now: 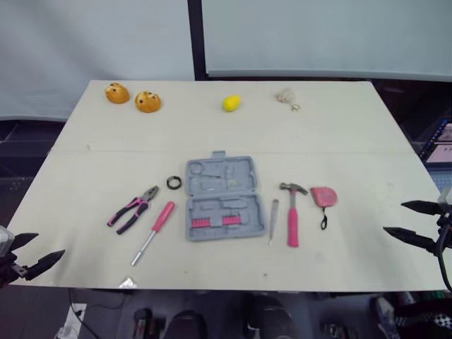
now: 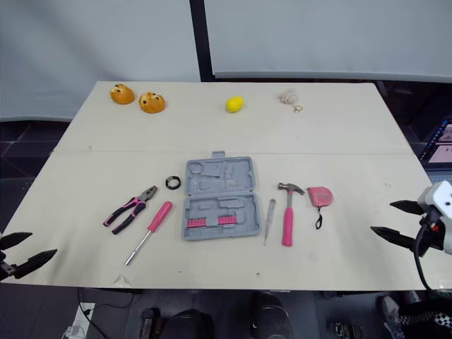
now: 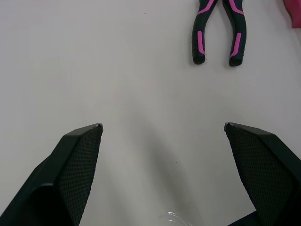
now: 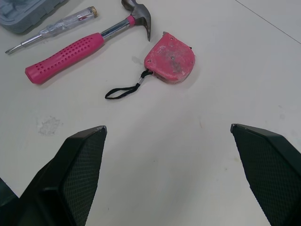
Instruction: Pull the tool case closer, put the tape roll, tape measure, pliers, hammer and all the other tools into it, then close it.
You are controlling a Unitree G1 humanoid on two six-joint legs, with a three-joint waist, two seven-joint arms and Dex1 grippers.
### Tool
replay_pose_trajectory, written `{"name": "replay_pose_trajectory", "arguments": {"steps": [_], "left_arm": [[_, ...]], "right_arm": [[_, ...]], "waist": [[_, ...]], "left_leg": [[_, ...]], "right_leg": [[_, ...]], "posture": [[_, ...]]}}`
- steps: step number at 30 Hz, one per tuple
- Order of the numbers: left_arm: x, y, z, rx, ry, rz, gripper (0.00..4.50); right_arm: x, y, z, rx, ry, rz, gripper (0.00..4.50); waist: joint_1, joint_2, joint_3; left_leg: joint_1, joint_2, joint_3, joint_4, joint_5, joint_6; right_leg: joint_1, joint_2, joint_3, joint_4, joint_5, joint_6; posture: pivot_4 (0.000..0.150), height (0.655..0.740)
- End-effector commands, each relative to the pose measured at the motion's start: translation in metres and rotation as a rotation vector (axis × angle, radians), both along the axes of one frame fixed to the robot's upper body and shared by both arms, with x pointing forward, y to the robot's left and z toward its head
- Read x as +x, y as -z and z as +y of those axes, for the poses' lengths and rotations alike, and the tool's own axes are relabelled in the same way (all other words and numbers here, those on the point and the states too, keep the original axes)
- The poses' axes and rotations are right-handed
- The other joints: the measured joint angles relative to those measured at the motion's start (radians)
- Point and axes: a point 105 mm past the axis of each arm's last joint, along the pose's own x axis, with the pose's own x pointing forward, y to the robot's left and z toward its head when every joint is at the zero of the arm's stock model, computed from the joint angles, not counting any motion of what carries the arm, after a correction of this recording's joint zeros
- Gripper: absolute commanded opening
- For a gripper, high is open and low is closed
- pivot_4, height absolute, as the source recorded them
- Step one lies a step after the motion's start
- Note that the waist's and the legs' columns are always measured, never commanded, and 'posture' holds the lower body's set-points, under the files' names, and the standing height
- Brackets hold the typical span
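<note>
Claws: left gripper (image 1: 50,244) and right gripper (image 1: 393,217) hung spread, empty, likely poised to reach | tool case (image 1: 220,199) lay open ahead, unpulled | pliers (image 1: 133,209) at its 9 o'clock, hammer (image 1: 292,212) and tape measure (image 1: 323,196) at 3.

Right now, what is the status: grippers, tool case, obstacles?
Left gripper, right gripper open, empty, at near corners of table. Tool case open, mid-table, not pulled yet. Pliers, screwdriver left of it; hammer, tape measure right.
</note>
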Motion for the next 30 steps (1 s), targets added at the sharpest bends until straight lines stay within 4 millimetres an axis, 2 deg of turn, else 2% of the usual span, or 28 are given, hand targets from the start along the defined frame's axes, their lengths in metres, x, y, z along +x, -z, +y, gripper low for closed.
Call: {"name": "replay_pose_trajectory", "arguments": {"steps": [1, 30], "left_arm": [[-0.0002, -0.0116, 0.0045, 0.027, 0.001, -0.025, 4.46], [0.0088, -0.0105, -0.0028, 0.008, 0.013, -0.028, 4.46]], "right_arm": [[0.0012, -0.0146, -0.0049, -0.009, 0.022, -0.066, 4.5], [0.0031, -0.0161, -0.0017, -0.005, 0.058, -0.099, 4.5]], "waist": [[0.0, 0.0, 0.0], [0.0, 0.0, 0.0]], "left_leg": [[0.0, 0.0, 0.0, 0.0, 0.0, 0.0], [0.0, 0.0, 0.0, 0.0, 0.0, 0.0]], "right_leg": [[0.0, 0.0, 0.0, 0.0, 0.0, 0.0], [0.0, 0.0, 0.0, 0.0, 0.0, 0.0]], "posture": [[0.15, 0.7292], [0.15, 0.7292]]}}
